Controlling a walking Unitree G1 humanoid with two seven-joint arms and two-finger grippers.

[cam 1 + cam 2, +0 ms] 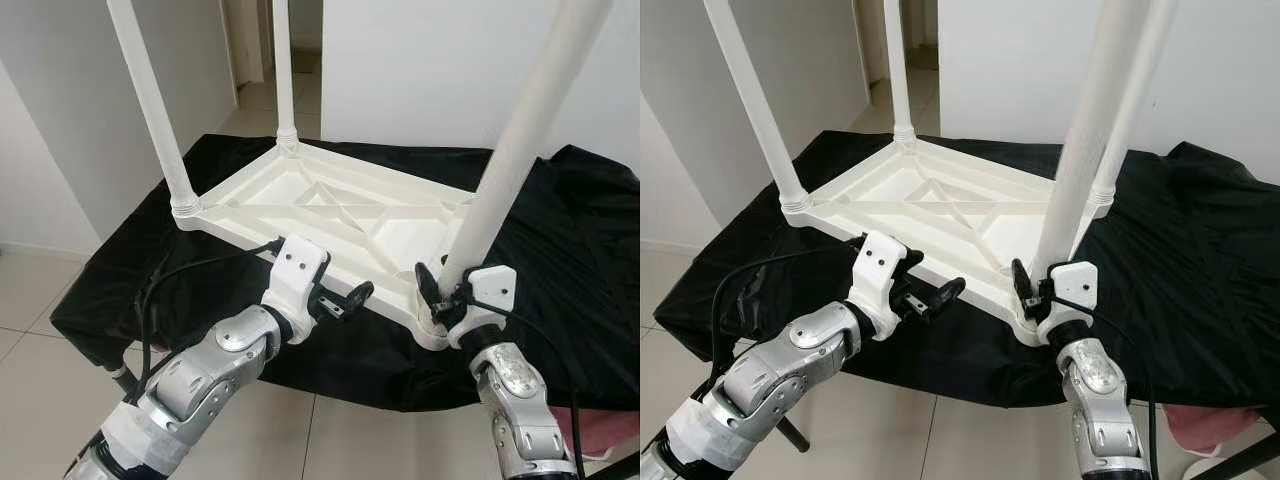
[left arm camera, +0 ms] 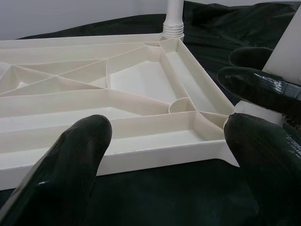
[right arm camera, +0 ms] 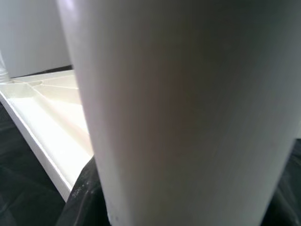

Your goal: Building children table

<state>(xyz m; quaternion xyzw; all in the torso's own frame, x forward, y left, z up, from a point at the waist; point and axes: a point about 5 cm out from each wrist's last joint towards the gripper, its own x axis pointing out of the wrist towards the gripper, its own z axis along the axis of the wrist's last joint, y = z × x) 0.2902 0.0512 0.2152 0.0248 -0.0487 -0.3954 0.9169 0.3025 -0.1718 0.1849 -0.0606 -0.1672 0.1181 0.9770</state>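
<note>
A white plastic children's table (image 1: 340, 215) lies upside down on a surface under a black cloth (image 1: 585, 250), its legs pointing up. My right gripper (image 1: 445, 290) is shut on the base of the near-right leg (image 1: 510, 150), which looms close in the right wrist view (image 3: 178, 113). My left gripper (image 1: 340, 300) hovers open just off the tabletop's near edge, touching nothing. In the left wrist view its fingers (image 2: 70, 174) stand wide apart before the ribbed underside (image 2: 141, 80). The near-left leg (image 1: 150, 110) and back-left leg (image 1: 283, 70) stand screwed in.
The cloth-covered surface ends just in front of me, with tiled floor (image 1: 30, 290) below and to the left. White walls stand at left and behind, with a doorway (image 1: 255, 40) at the back. Something pink (image 1: 600, 435) lies at the lower right.
</note>
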